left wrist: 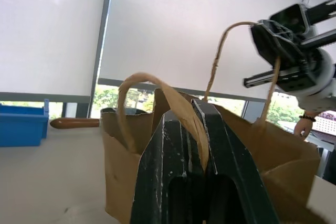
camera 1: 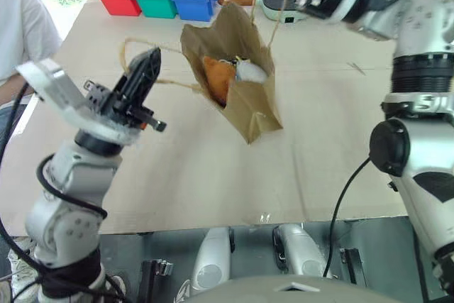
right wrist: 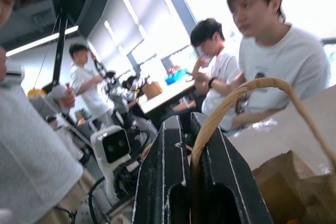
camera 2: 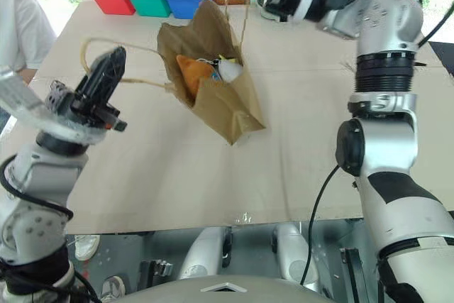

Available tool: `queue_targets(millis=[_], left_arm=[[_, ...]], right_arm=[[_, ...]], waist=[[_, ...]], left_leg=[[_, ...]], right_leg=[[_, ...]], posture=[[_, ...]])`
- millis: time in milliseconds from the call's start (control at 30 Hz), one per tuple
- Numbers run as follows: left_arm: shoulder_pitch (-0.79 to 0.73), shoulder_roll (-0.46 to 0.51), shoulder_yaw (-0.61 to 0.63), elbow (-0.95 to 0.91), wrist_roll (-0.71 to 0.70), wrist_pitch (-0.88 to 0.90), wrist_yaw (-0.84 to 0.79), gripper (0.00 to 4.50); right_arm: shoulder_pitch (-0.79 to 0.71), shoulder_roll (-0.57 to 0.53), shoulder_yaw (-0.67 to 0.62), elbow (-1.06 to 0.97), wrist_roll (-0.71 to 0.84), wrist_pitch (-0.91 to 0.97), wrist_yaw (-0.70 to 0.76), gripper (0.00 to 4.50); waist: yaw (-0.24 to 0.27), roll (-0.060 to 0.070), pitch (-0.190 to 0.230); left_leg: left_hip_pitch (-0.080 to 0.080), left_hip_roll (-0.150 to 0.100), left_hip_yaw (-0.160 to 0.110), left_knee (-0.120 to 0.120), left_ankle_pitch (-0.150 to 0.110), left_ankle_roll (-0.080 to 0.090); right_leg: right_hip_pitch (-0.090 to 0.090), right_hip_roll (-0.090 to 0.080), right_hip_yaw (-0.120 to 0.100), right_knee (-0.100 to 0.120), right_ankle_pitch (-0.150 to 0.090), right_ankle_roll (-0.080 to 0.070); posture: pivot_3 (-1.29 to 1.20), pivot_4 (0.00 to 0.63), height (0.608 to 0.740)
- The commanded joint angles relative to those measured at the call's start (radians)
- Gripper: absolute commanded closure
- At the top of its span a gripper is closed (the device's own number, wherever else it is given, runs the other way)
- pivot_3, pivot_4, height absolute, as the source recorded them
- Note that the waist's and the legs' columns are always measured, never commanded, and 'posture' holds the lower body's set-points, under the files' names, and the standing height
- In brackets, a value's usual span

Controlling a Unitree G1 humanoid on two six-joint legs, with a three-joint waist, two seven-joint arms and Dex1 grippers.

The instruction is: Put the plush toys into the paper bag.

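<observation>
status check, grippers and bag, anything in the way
Left gripper shut on one bag handle, right gripper shut on the other. Paper bag lifted, orange toy and white toy inside. Nothing blocking.

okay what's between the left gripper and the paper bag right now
Just the bag's own handle: in the head views it runs from the shut left gripper across bare table to the paper bag.
</observation>
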Motion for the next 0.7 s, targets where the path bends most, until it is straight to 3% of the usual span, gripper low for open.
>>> queue_targets(millis=[33,333,433,533,567,633,700], left_arm=[[-0.133,0.046,-0.042,0.132,0.051,0.043,-0.018,4.5],[-0.484,0.058,-0.154,0.504,0.178,0.088,-0.181,4.5],[-0.535,0.057,-0.184,0.576,0.239,0.071,-0.247,4.5],[-0.51,0.037,-0.216,0.585,0.283,0.06,-0.309,4.5],[-0.486,0.033,-0.224,0.575,0.285,0.067,-0.339,4.5],[-0.444,0.018,-0.219,0.575,0.309,0.045,-0.358,3.76],[-0.421,0.005,-0.195,0.58,0.334,0.013,-0.347,3.06]], right_arm=[[0.009,-0.036,-0.051,-0.128,0.045,0.023,-0.089,4.48],[0.178,0.021,-0.052,-0.419,0.061,0.034,-0.373,4.48],[0.262,0.053,-0.041,-0.531,0.085,0.043,-0.436,4.48],[0.398,0.039,0.051,-0.616,0.016,-0.018,-0.444,4.48],[0.443,0.024,0.091,-0.626,-0.017,-0.045,-0.438,4.23],[0.496,0.01,0.123,-0.648,-0.027,-0.069,-0.424,3.65],[0.509,-0.014,0.129,-0.672,-0.038,-0.087,-0.427,2.79]], waist=[[-0.001,0.0,0.0],[-0.01,0.0,0.0],[-0.009,0.0,0.0],[-0.007,0.0,-0.001],[-0.007,0.0,-0.001],[-0.007,0.0,-0.001],[-0.007,0.0,0.0]], left_leg=[[0.0,0.0,-0.001,0.0,0.0,0.0],[-0.004,0.0,0.002,-0.002,0.0,0.0],[-0.011,0.001,0.0,0.0,0.001,-0.001],[-0.012,0.001,0.0,0.001,0.001,-0.001],[-0.013,0.001,0.0,0.002,0.001,-0.001],[-0.013,0.0,0.001,0.002,0.0,0.0],[-0.013,0.0,0.001,0.003,0.0,0.0]], right_leg=[[0.0,0.0,-0.001,0.0,0.0,0.0],[-0.006,0.001,0.003,0.002,0.0,0.0],[-0.012,0.001,0.0,0.003,0.0,0.0],[-0.012,0.0,0.0,0.002,0.0,0.0],[-0.012,0.0,-0.001,0.002,0.0,0.0],[-0.011,-0.001,0.0,0.001,0.0,0.0],[-0.012,-0.001,0.0,0.002,0.0,0.0]], posture=[[0.0,0.15,0.74],[0.0,0.15,0.74],[0.0,0.15,0.74],[0.0,0.15,0.74],[0.0,0.15,0.74],[0.0,0.15,0.74],[0.0,0.15,0.74]])
